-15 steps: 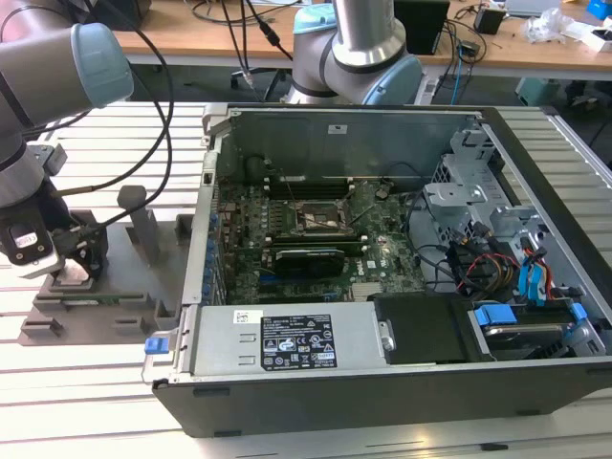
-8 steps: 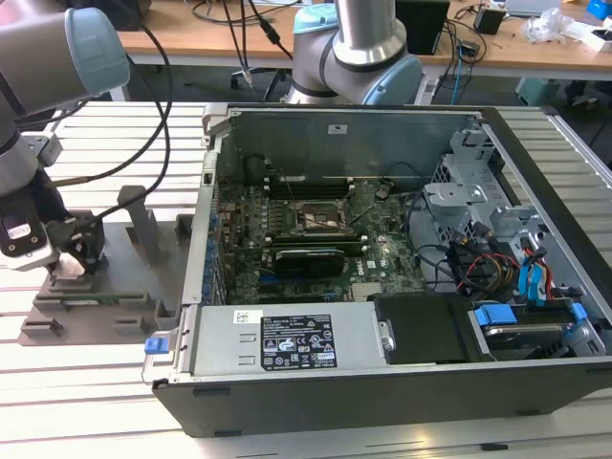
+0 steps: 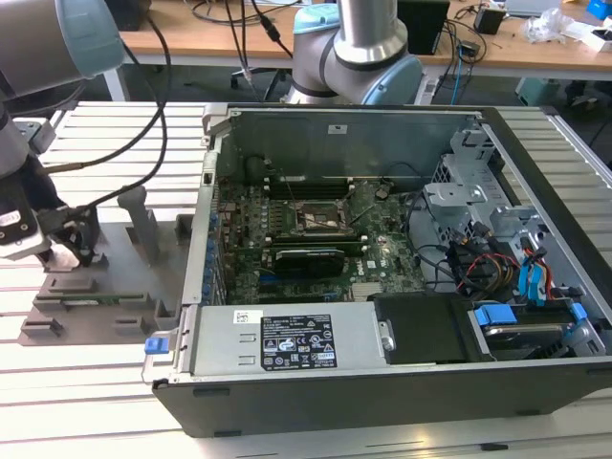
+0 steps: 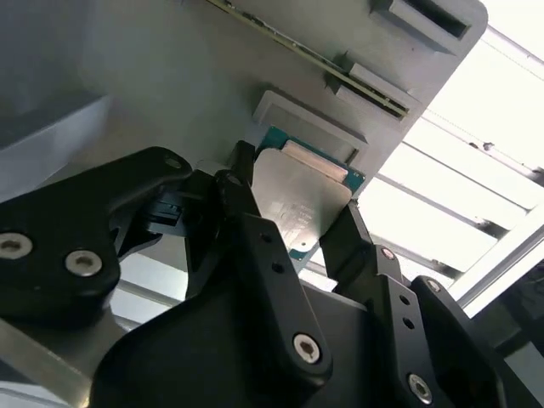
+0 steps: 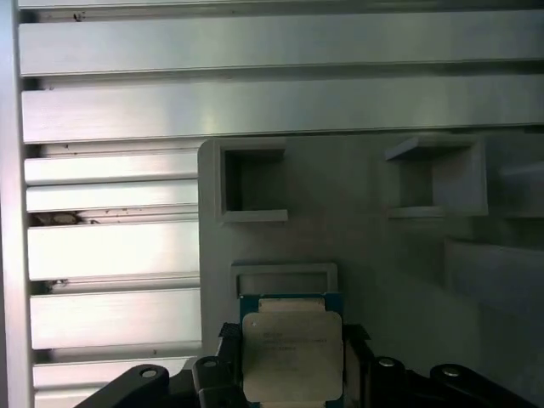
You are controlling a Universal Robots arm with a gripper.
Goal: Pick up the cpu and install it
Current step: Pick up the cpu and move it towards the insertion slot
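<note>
My gripper [image 3: 75, 251] sits closed around the cpu [image 5: 291, 353] on the grey fixture [image 3: 96, 320]. Toward the exterior view's right, an upright post [image 3: 143, 222] and the side wall [image 3: 204, 229] of the case [image 3: 382, 387] stand in my way. The case is open on top; the socket [image 3: 320, 218] lies clear, with cables [image 3: 478, 263] crowding farther right.

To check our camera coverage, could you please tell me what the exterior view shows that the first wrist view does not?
The exterior view adds the open computer case and its motherboard's CPU socket. The first wrist view adds the cpu, pale metal top showing, pinched by the gripper. Both share the grey fixture plate on the slatted aluminium table.
</note>
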